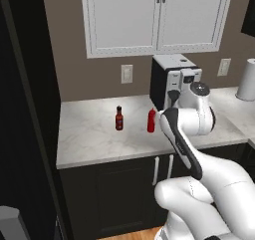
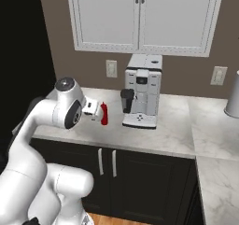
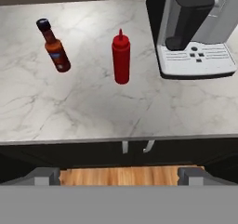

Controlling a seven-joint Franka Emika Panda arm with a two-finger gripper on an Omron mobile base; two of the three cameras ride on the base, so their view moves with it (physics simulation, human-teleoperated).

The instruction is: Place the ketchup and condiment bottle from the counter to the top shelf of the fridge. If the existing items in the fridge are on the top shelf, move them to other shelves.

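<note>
The gripper (image 3: 121,175) has its jaws spread wide and holds nothing; its two dark fingertips (image 3: 44,175) stand far apart at the bottom of the hand view, hanging in front of the counter edge above a strip of wooden floor. It looks down and forward across the white marble counter (image 3: 93,111), a pose that seems meant for lining up on a bottle before reaching.

Two bottles stand upright on the counter, both untouched. The ketchup (image 3: 121,58), a red squeeze bottle with a pointed nozzle, stands near the middle of the counter, just to the left of a coffee machine (image 3: 193,28). The condiment bottle (image 3: 54,46), a dark-capped bottle of reddish sauce with a blue label, stands further left, apart from the ketchup. Each has open space around it, so a sideways grasp on either looks easy.

In the left base view the robot's white arm (image 1: 191,134) rises in front of the dark lower cabinets (image 1: 109,194), folded back with its wrist level with the ketchup (image 1: 151,120). A tall black surface (image 1: 25,109) at the far left is probably the fridge; its shelves cannot be seen. White wall cabinets (image 1: 157,17) hang above the counter.

Judging by this, the task is at its start: neither bottle has been lifted, and the ketchup looks the likelier first target
</note>
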